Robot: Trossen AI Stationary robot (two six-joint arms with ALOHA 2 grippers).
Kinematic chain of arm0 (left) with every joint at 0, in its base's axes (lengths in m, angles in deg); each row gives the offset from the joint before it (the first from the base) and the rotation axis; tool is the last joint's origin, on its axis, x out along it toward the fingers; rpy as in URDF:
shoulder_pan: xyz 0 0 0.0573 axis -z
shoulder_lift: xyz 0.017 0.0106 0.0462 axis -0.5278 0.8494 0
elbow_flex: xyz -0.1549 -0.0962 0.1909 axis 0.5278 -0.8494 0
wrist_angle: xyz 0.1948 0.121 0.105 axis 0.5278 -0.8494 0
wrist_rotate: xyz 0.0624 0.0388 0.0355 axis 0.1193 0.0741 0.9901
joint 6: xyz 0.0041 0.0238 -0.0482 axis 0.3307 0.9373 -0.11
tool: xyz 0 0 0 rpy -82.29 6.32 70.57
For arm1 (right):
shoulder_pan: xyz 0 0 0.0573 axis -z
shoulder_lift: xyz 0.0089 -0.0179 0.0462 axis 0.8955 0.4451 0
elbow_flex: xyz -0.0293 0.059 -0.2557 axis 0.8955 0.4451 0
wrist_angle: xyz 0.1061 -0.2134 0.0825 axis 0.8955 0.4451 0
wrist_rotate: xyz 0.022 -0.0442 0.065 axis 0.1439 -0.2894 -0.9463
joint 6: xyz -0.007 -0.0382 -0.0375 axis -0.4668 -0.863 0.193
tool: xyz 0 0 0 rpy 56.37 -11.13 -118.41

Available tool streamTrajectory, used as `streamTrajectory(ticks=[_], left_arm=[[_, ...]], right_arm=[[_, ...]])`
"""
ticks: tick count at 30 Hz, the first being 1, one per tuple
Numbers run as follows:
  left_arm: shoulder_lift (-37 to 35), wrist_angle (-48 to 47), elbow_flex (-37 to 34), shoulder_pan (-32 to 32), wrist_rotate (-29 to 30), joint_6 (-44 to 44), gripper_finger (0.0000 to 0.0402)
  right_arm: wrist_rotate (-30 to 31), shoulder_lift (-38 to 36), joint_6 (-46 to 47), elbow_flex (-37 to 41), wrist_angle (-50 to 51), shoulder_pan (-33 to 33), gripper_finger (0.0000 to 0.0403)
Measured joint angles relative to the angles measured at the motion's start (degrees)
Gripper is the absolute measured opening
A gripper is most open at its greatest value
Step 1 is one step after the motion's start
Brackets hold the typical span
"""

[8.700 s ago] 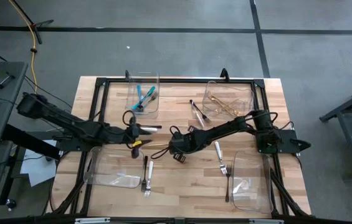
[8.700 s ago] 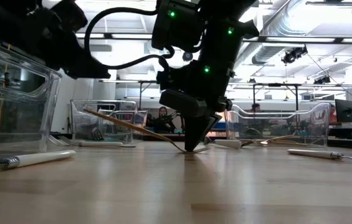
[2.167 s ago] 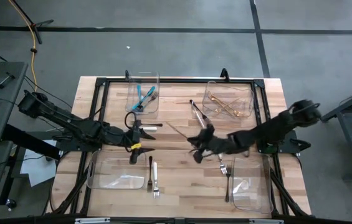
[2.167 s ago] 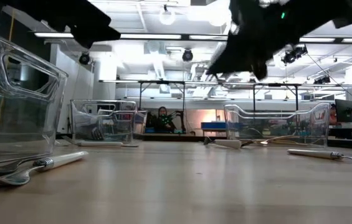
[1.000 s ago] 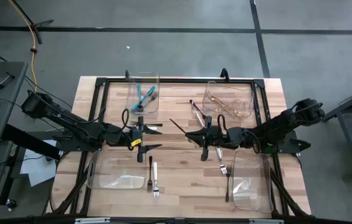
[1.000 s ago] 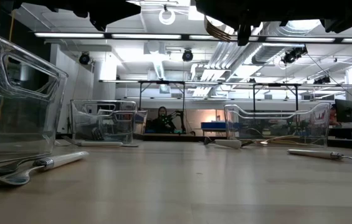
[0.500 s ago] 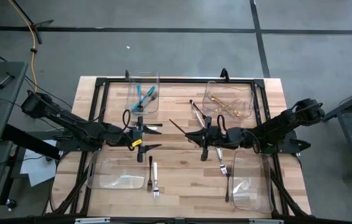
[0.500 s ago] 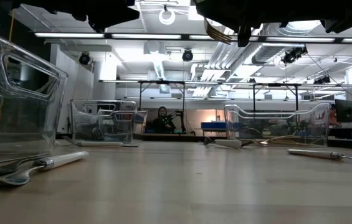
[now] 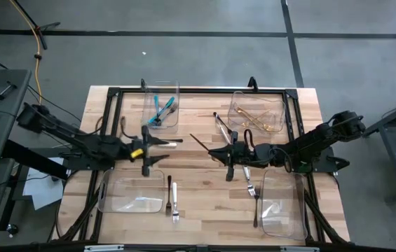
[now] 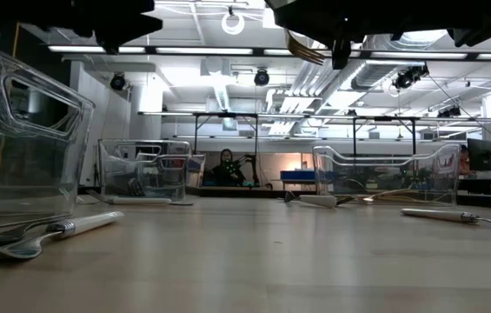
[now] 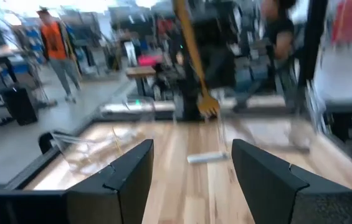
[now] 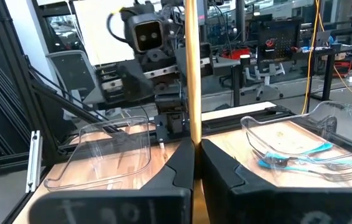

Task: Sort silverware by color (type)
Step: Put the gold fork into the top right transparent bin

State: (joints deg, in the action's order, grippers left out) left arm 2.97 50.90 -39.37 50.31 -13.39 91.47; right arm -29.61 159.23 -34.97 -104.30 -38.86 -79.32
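My right gripper point(image 9: 217, 151) is over the middle of the table, shut on a gold fork point(image 9: 201, 142), well above the tabletop. The fork's tines show at the top of the low view point(image 10: 301, 48) and in the left wrist view point(image 11: 207, 108). My left gripper point(image 9: 161, 150) is open and empty, level, left of centre, and points at the right gripper. A white-handled utensil point(image 9: 172, 143) lies on the table just past its fingers. Teal utensils point(image 9: 161, 108) lie in the far-left bin and gold ones point(image 9: 257, 119) in the far-right bin. My right gripper pinches the gold fork between its two fingers point(image 12: 179, 163), low on the handle point(image 12: 191, 134) near the tines. The fingers come level from the table's right. The handle sticks out past the fingertips toward the far left point(image 9: 192, 136). The fork is lifted clear of the table.
Clear bins stand near left point(image 9: 129, 194) and near right point(image 9: 282, 204). A dark fork point(image 9: 167, 190) and a white-handled fork point(image 9: 174, 199) lie by the near-left bin. Another white-handled fork point(image 9: 248, 178) and a dark utensil point(image 9: 256, 210) lie near right. Dark utensils point(image 9: 222, 126) lie far centre.
My left gripper has risen and stays open. My right gripper has risen with the gold fork.
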Motion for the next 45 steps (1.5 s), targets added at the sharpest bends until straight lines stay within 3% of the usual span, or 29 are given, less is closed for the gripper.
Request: streamTrajectory(ticks=[5,17,23,45], left_arm=[[-4.7,5.2,-4.9,-0.2,-0.8,-1.5,0.0211],[-5.2,3.9,-4.9,0.1,-3.0,-2.0,0.0211],[-5.1,4.4,-4.9,0.1,-7.0,-3.9,0.0211],[-5.2,4.5,-4.9,0.1,-6.2,-4.0,0.0211]], right_arm=[[0.1,0.0,-0.1,0.0,-0.1,0.5,0.0005],[0.2,0.0,-1.1,0.0,0.1,1.2,0.0005],[3.2,0.0,-2.4,0.0,2.3,1.4,0.0005],[0.7,0.0,-1.6,0.0,2.4,2.6,0.0005]])
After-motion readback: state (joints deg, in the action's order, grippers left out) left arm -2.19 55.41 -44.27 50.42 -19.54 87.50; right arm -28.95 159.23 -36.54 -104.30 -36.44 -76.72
